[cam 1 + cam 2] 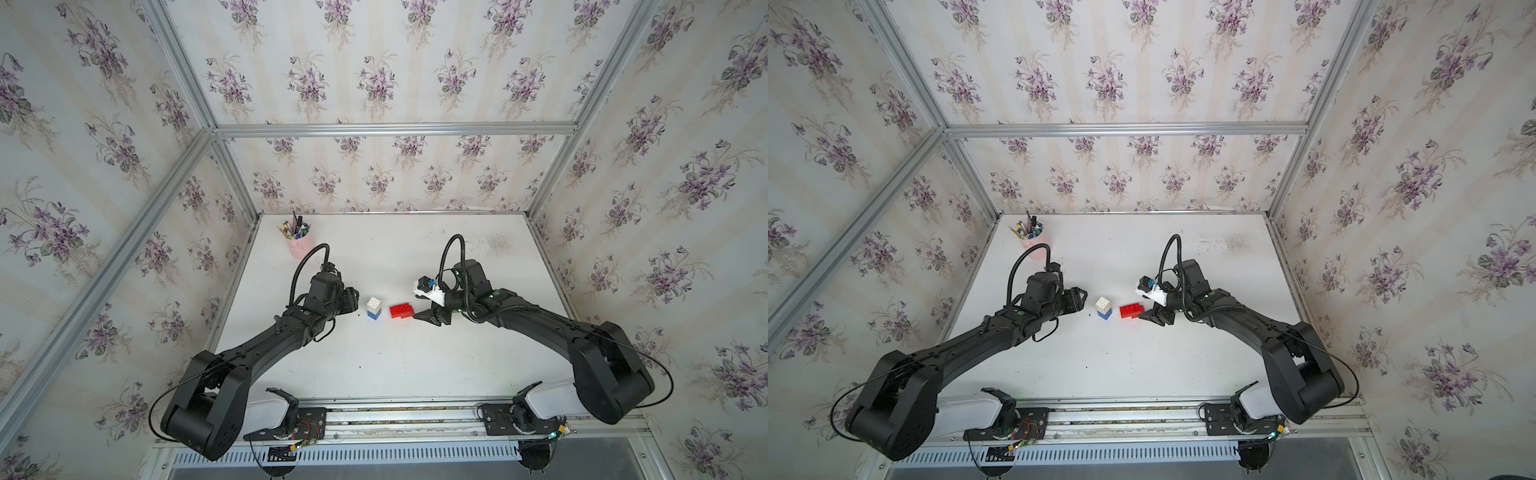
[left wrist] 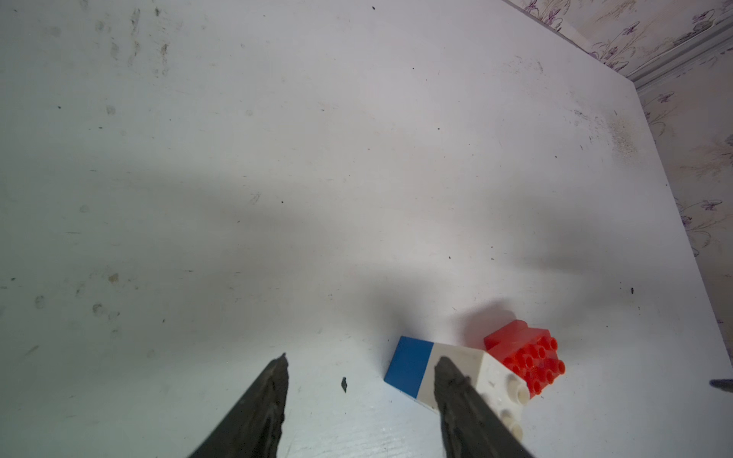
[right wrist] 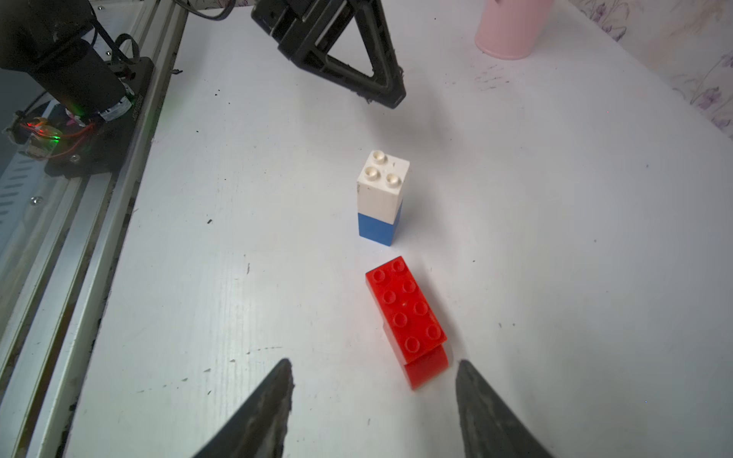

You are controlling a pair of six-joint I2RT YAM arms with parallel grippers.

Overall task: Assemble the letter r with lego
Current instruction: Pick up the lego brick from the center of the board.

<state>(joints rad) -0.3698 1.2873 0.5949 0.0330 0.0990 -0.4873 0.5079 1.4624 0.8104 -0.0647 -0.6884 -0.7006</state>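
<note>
Right wrist view: the right gripper (image 3: 373, 363) stands with its jaws apart and nothing between them, its tips well above the table (image 3: 238, 277). Just ahead of them lies the long red brick (image 3: 406, 309), studs up and skewed to the jaw line, with the short red brick (image 3: 426, 368) apparently pressed on beneath its nearer end. Just beyond, apart from the red pair, the white brick (image 3: 380, 190) sits upright on the blue brick (image 3: 377, 230). The letter r is therefore not yet joined. Farther off, the left gripper (image 2: 363, 359) is likewise spread and empty, near the column but not touching it. A pink cup (image 3: 507, 31) stands well away at the back. Judgement: the step in hand is lifting the red pair onto the white studs. The wrist should first square to the long brick and clamp its long sides. The left jaws should brace the narrow column low down. Pressing off-centre risks toppling it.
</note>
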